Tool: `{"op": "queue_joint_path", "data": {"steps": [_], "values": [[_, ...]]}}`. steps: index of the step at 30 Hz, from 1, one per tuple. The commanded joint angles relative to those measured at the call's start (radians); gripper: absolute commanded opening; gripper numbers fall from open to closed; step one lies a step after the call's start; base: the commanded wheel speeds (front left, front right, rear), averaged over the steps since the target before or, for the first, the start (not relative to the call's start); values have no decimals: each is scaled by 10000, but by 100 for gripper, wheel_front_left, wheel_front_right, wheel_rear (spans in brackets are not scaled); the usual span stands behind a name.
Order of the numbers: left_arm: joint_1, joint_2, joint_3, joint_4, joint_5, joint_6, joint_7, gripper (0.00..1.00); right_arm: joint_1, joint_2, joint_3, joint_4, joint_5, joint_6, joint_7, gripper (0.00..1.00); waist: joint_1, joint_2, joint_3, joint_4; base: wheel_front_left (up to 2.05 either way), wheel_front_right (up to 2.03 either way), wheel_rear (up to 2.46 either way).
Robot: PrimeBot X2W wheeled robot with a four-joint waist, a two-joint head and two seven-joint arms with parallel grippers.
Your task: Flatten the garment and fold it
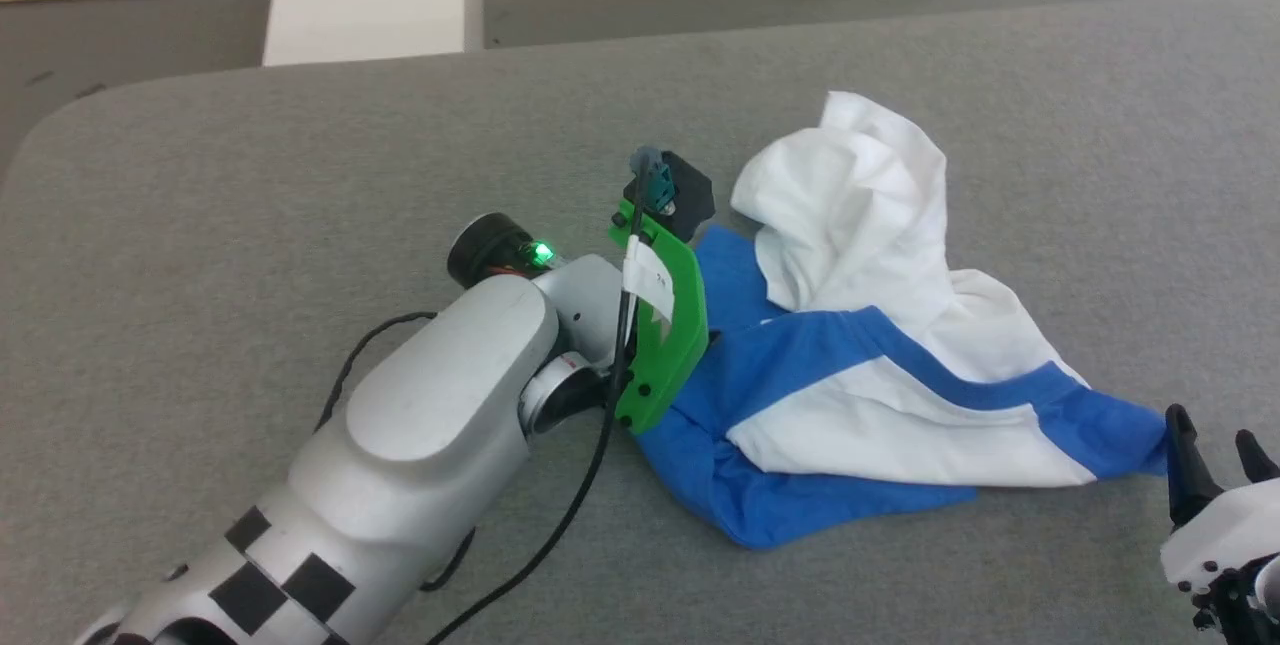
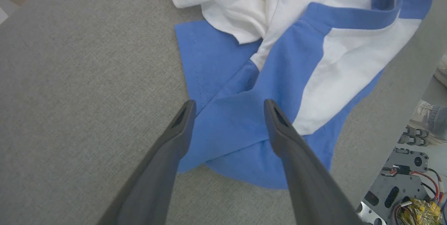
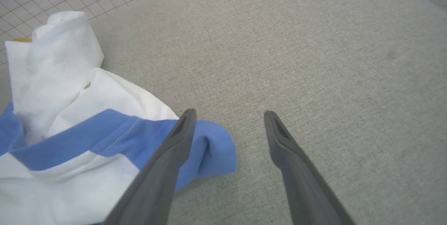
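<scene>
White T-shirt (image 1: 850,365) with blue raglan sleeves lies crumpled on the right half of the grey fabric-covered table (image 1: 250,155), well in from its far edge. The white body is bunched up on the far side and the blue sleeves are splayed out nearer the robot. It looks soft, light and limp, so it should sag when lifted and likely drag on the cloth surface. Best holds are probably the sleeve cuffs or shoulder seams, pinched thin. The left gripper (image 2: 228,103) has its jaws spread wide over one blue sleeve, clamping nothing. The right gripper (image 3: 229,112) has its jaws spread wide and empty, with the other sleeve's tip just beside one finger.
</scene>
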Motion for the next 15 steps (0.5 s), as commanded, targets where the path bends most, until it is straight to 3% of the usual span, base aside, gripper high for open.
{"op": "queue_joint_path", "data": {"steps": [1,13,14,15], "values": [[-243,180,-263,104,-194,-37,-4,100,-157,-7,62,113,67,-13,-148,100,0,-1,507,-568,0,0,0],[-874,443,-1745,475,-1441,-38,-684,98,-338,-7,62,574,52,-13,-592,100,0,-1,1046,-755,0,0,0],[-913,447,-1809,466,-1532,-38,-785,11,-362,-7,74,594,38,-13,-602,100,0,-1,1062,-742,0,0,0],[-950,461,-1873,503,-1649,-38,-870,0,-394,-7,96,624,18,-13,-612,100,0,-1,1070,-723,0,0,0]]}}
